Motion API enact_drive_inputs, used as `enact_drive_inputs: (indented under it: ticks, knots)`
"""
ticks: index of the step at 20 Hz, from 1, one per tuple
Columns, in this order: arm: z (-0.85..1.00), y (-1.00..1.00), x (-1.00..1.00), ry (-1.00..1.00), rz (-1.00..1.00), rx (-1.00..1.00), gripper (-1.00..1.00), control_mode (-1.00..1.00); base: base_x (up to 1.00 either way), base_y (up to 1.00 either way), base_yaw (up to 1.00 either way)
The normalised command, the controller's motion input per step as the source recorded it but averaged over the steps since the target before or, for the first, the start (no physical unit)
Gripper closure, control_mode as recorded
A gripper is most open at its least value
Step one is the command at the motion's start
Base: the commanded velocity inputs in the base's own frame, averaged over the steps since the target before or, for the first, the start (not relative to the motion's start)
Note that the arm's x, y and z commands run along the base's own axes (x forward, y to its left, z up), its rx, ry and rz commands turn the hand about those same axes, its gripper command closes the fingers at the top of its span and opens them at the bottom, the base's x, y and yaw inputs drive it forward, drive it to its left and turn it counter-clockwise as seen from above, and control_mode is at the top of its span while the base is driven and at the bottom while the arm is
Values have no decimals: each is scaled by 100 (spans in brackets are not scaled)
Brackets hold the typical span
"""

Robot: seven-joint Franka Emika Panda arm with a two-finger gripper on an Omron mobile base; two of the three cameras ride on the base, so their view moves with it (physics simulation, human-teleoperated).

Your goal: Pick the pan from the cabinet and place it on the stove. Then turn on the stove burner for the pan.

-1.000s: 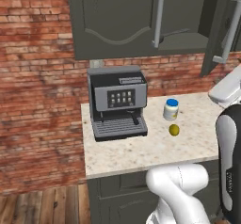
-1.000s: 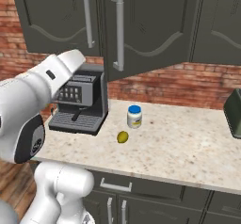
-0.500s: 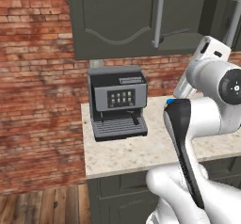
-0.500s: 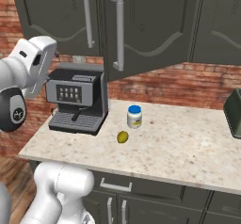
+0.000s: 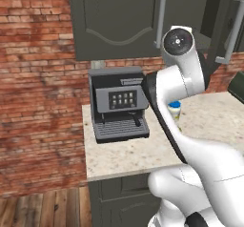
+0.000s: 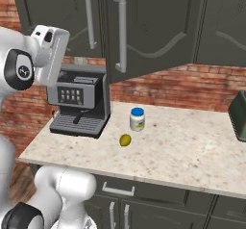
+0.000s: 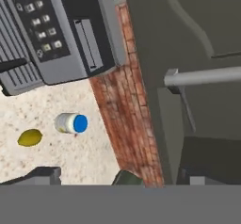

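The cabinet point(image 6: 158, 26), dark grey with arched-panel doors, hangs above the counter point(image 6: 192, 146); one door stands swung outward, its long silver bar handle point(image 6: 121, 33) facing the room, and a second bar handle point(image 6: 89, 17) sits on the door to its left. The pan and the stove cannot be made out in these views. In the hand view the cabinet door point(image 7: 188, 53) appears rolled sideways, its handle point(image 7: 202, 76) crossing the frame, with the brick wall point(image 7: 132, 105) beside it. The gripper point(image 7: 84, 175) shows two dark finger tips point(image 7: 40, 173) spread wide apart, with nothing between them. The white arm point(image 5: 183, 85) rises in front of the counter, its wrist raised near the cabinet's lower edge. On the counter, a grey coffee machine point(image 6: 79, 100) stands at the left end. Just right of it stands a small white jar with a blue lid point(image 6: 137, 119), and near that, toward the counter's front, lies a small yellow-green fruit point(image 6: 125, 140).
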Motion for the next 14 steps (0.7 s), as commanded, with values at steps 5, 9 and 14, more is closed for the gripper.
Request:
enact_drive_inputs:
  ticks: [5, 9, 14]
  knots:
    - [-9, -18, 26, 9, -11, -13, -100, -100, 0, 0, 0]
    - [-17, -23, 1, 0, -12, -9, -100, -100, 0, 0, 0]
    - [-31, -7, 0, 0, -15, -9, -100, -100, 0, 0, 0]
